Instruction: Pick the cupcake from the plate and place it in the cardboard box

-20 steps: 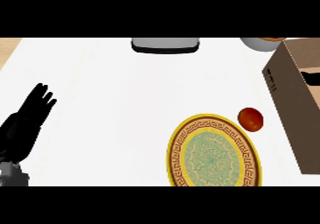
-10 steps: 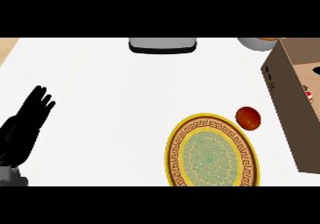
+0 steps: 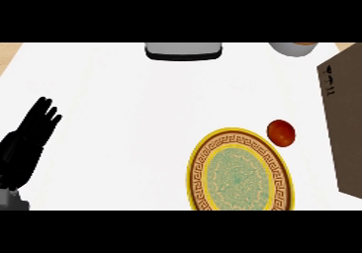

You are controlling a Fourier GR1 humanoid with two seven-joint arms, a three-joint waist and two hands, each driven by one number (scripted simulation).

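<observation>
Head view, counter top [image 3: 140, 113] white. Landmark: the round plate [image 3: 239, 173], yellow rim with a brown key pattern and a green patterned middle, lying flat at the lower centre-right, its near edge cut off by the view's lower edge. Just off the plate's upper-right rim sits a small round red-orange thing [image 3: 281, 132] - on the counter, close to the rim but apart from it, between the plate and the cardboard box [image 3: 346, 123]. Whether this round thing is the cupcake I cannot tell. The box stands right of the plate; only its brown side wall shows, with a small black mark near its upper edge, and its inside is hidden. Well left of the plate, the left hand [image 3: 27, 143] shows at the view's edge - black, fingers [image 3: 45, 111] straight and spread, pointing up and away, nothing in its hold, resting; a bit of grey forearm below it. Far above the plate, at the top edge, a grey object with a dark base [image 3: 182, 51]; up and right of the plate, a pale bowl [image 3: 292, 48], partly cut off.
</observation>
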